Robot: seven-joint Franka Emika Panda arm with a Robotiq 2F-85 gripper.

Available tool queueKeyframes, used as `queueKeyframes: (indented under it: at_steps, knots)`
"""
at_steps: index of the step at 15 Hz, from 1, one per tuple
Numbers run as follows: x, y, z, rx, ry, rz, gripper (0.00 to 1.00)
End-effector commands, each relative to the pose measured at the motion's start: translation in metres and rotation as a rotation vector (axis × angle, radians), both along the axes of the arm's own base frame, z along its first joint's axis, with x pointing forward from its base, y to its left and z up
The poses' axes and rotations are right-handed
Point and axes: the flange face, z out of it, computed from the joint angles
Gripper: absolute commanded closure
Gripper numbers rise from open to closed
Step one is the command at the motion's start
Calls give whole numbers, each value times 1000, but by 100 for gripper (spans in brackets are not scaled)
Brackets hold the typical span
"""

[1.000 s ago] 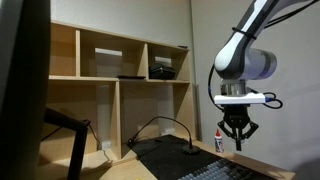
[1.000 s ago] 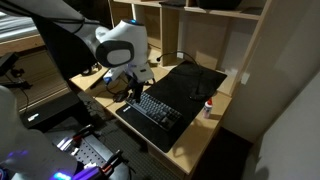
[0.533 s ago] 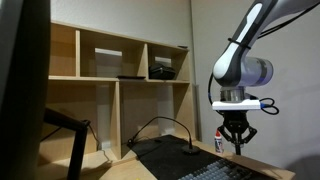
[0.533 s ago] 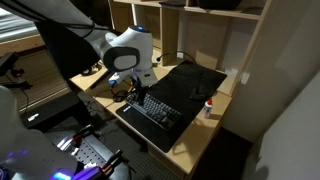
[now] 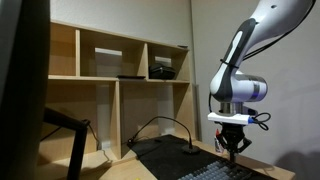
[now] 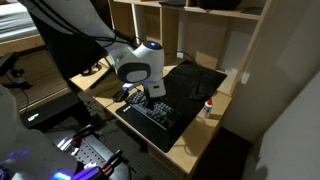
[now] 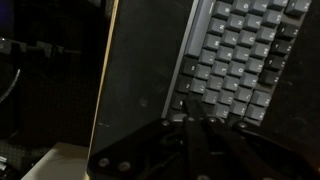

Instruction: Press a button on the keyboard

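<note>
The dark keyboard (image 6: 160,114) lies along the front of the wooden desk and also shows at the bottom of an exterior view (image 5: 215,172). In the wrist view its grey keys (image 7: 240,55) fill the upper right. My gripper (image 7: 198,118) points down with its fingers together, the tips right over the keyboard's end keys. In both exterior views the gripper (image 5: 233,148) (image 6: 148,101) hangs low over the keyboard. I cannot tell whether the tips touch a key.
A black mat (image 6: 195,82) (image 7: 140,80) lies under the keyboard. A small white bottle with a red cap (image 6: 209,107) (image 5: 219,140) stands near the desk's edge. Wooden shelves (image 5: 120,70) stand behind, and cables (image 5: 160,125) run on the desk.
The arm has come down and moved over the keyboard. The gripper is now much lower, and its fingers have stayed together.
</note>
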Motion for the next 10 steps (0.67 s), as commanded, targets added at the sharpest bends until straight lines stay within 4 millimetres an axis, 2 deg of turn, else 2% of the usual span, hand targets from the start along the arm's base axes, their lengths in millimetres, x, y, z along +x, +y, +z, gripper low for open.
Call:
queueKeyframes:
  at_steps: [1,3,5,10]
  knots:
    - [2,-3,-2,-1,3,-9,99]
    - [4,-4,-3,-2,4,-15,99]
    - [10,-4,-20,1,9,-38,100]
    - [15,-11,-43,-8,-11,-105,100]
